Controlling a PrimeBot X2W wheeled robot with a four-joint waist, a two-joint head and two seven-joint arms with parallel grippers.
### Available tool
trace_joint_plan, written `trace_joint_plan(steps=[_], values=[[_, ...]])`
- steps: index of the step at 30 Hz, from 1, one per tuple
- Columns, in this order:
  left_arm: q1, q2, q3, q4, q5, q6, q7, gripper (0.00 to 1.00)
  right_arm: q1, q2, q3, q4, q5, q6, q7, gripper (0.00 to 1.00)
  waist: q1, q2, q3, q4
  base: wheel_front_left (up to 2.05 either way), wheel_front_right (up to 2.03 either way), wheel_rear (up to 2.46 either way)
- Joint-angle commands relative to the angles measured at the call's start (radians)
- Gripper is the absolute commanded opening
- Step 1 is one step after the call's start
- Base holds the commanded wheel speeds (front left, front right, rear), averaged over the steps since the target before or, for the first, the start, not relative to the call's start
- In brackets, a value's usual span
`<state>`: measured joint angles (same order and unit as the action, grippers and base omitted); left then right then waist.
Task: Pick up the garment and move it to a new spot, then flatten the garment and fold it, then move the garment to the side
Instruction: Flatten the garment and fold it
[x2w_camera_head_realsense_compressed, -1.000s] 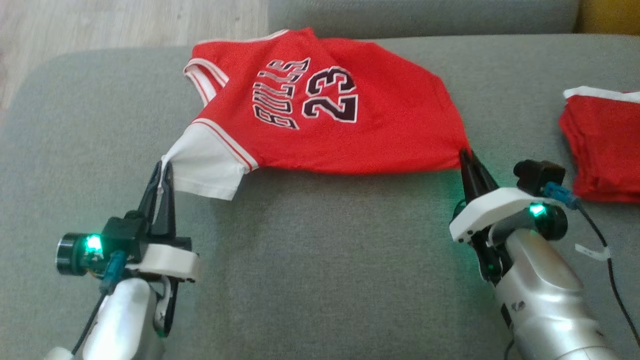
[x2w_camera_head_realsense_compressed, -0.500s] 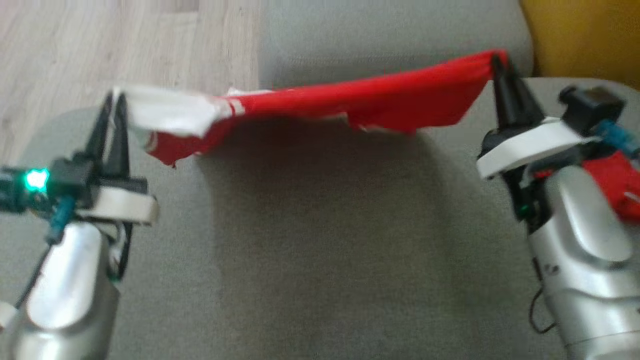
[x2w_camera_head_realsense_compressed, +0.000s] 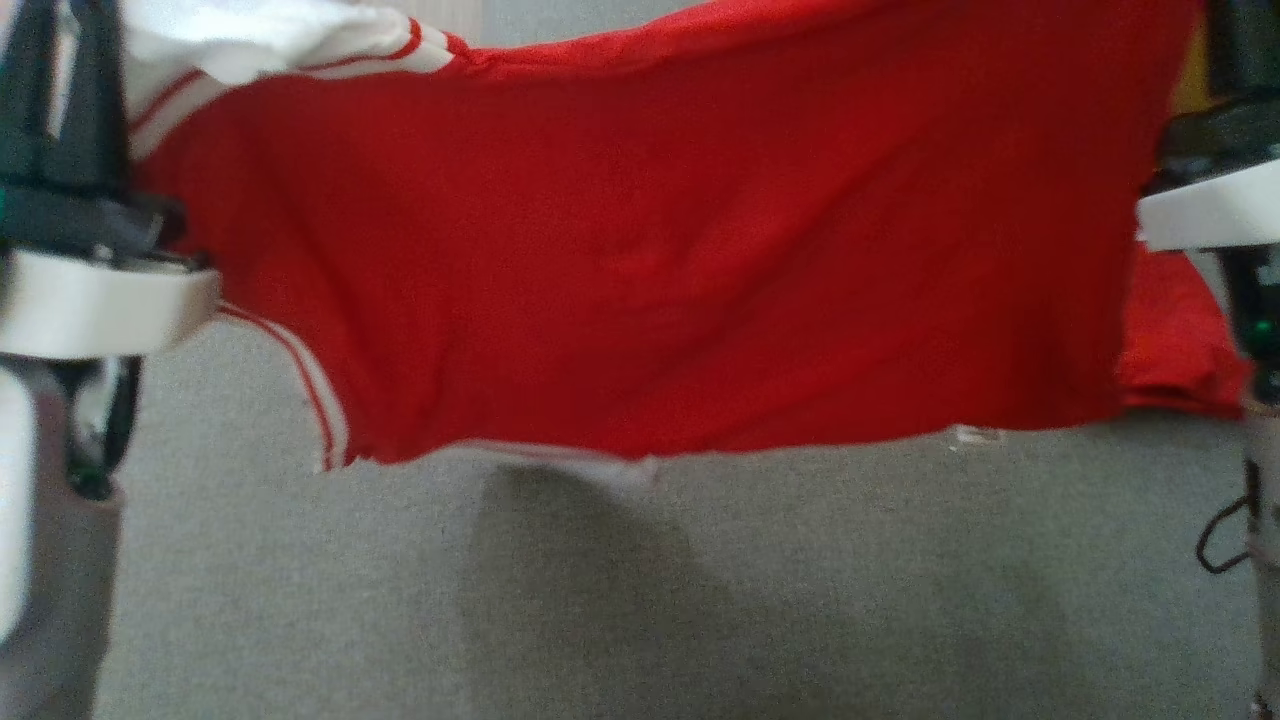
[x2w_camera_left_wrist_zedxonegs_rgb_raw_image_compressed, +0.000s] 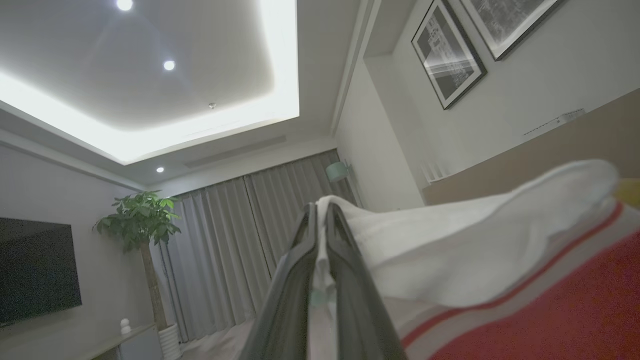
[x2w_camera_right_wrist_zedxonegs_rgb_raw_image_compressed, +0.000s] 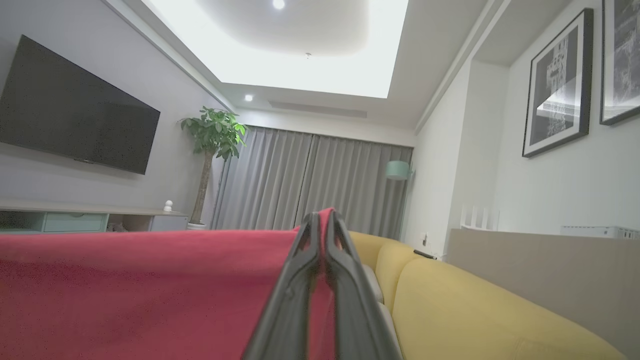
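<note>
Shirt, red, one white sleeve, red-and-white striped trim; hangs stretched wide above grey sofa, lower hem clear of its seat. Left tool pinches white sleeve edge above sofa; right tool pinches red corner.

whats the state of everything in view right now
red jersey, held up above the couch, stretched between both grippers
left gripper, shut on the jersey's white sleeve
right gripper, shut on the jersey's red edge
second red garment, lying on the couch
tv, off
curtains, drawn
ceiling light, on
</note>
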<state>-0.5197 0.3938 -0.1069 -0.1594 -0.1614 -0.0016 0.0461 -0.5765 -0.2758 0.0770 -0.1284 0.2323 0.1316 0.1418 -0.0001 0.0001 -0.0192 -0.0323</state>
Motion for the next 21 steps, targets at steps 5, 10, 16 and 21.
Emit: trace_joint_plan(steps=[5,10,16,21], values=[[-0.140,0.083,0.061,-0.080,-0.038,-0.033,0.088,0.00,-0.015,-0.013,-0.029,-0.135,-0.017,-0.001,0.092,0.00,0.0001,-0.0001,0.076,-0.005,0.00,0.00,0.00],[-0.314,0.107,0.010,0.064,-0.073,-0.090,0.124,0.00,-0.138,-0.021,-0.005,-0.063,-0.010,-0.001,0.123,0.00,0.0001,-0.0001,0.204,-0.009,0.00,0.00,0.00],[-0.660,0.129,-0.097,0.384,-0.025,-0.120,0.059,0.00,-0.465,-0.026,0.075,0.268,-0.007,-0.001,0.058,0.00,0.0001,-0.0001,0.355,-0.018,0.00,0.00,0.00],[-0.961,0.097,-0.099,0.654,0.022,-0.086,-0.094,0.00,-0.736,0.002,0.081,0.557,-0.065,-0.001,-0.106,0.00,0.0001,-0.0001,0.422,-0.014,0.00,0.00,0.00]])
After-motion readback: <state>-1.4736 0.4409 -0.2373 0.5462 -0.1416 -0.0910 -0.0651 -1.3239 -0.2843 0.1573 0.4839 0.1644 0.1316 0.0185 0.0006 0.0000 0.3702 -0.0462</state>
